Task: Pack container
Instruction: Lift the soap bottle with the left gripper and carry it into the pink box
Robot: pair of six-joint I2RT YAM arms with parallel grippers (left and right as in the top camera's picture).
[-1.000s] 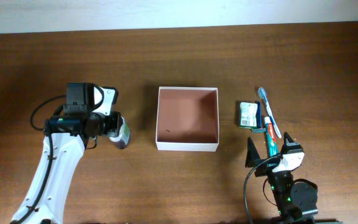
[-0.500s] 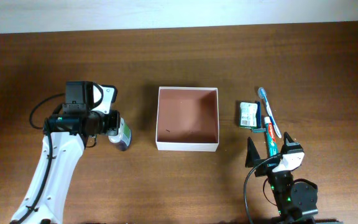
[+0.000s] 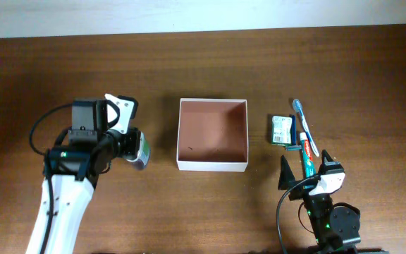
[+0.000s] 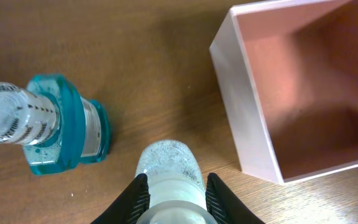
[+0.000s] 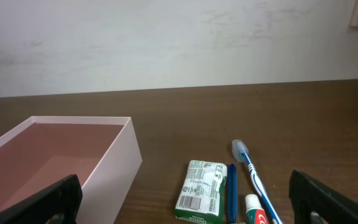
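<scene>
**Left arm grips a bottle beside the box**

Overhead: The counter (image 3: pixel 210 63) is dark brown wood with a fine grain. A pale strip of wall (image 3: pixel 189 14) runs along its far edge. The container (image 3: pixel 213 134) sits open-topped near the middle of the counter, with white walls and a reddish-brown floor. Just to its left, the left end effector (image 3: pixel 134 147) is closed around a small bottle (image 3: pixel 142 154). To the container's right lie a green-and-white packet (image 3: pixel 282 130), a toothbrush (image 3: pixel 304 127) and a toothpaste tube (image 3: pixel 306 152), close together. The right end effector (image 3: pixel 305 169) sits just on the near side of them.

Left wrist: The two fingers (image 4: pixel 135 196) press against the small bottle's sides. A teal bottle (image 4: pixel 42 124) stands on the wood to one side, apart from the gripped one. The container's white corner is on the other side.

Right wrist: The fingers are spread wide apart. The packet, toothbrush and tube lie on the counter ahead, with the container to their left. Behind them rises a scuffed off-white wall.
</scene>
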